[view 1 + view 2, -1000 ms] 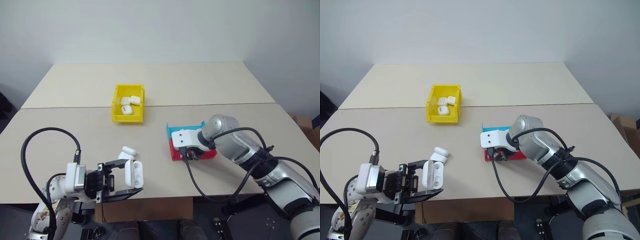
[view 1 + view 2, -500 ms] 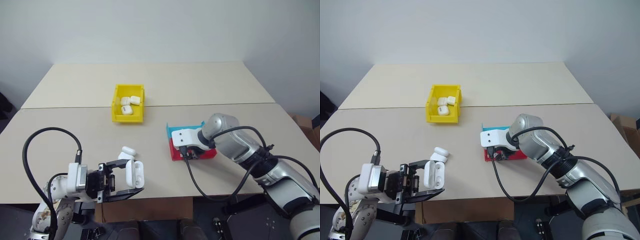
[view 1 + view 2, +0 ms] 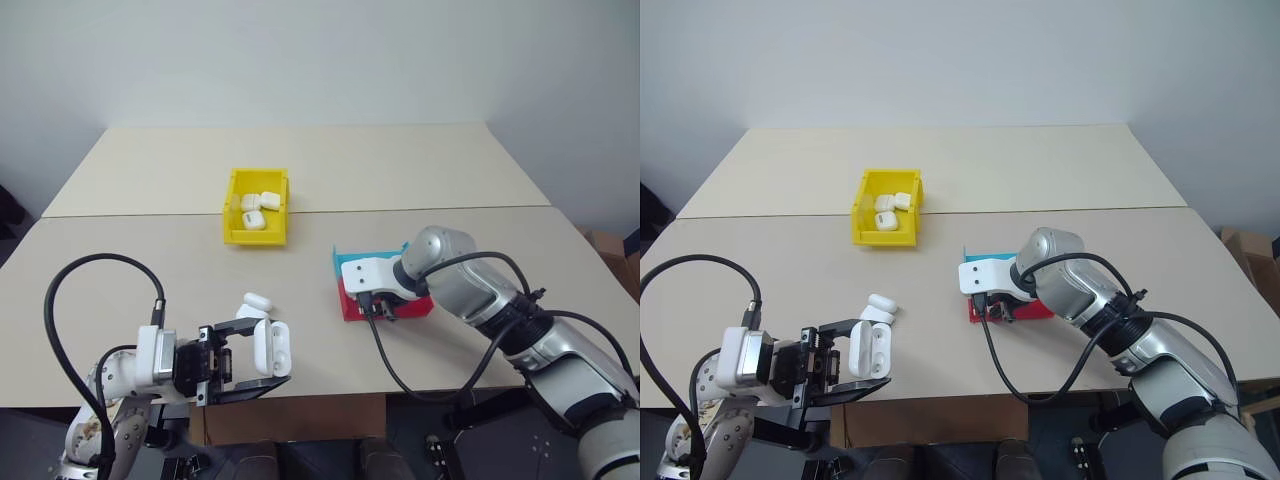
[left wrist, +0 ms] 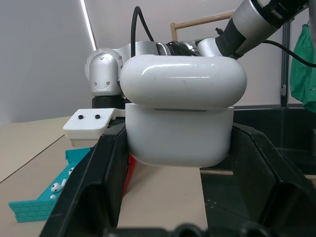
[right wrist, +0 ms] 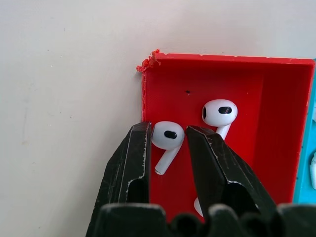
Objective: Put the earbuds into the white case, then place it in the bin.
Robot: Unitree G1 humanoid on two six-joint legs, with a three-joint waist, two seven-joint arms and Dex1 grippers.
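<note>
**Right tool narrows on an earbud in the red tray**

Since a second ago the right tool has drawn its fingers in around one earbud; both arms otherwise kept still. Whether the pads press it yet, I cannot tell.

That bud looks light, hard, glossy and slippery; I'd pinch the round head, not the thin stem.

Left tool, at 7 o'clock on the table, is clamped on an open case. Another case lies just beyond it.

Tray: a second bud lies near the first; the teal half holds more. Bin, at 11 o'clock, holds three cases.
</note>
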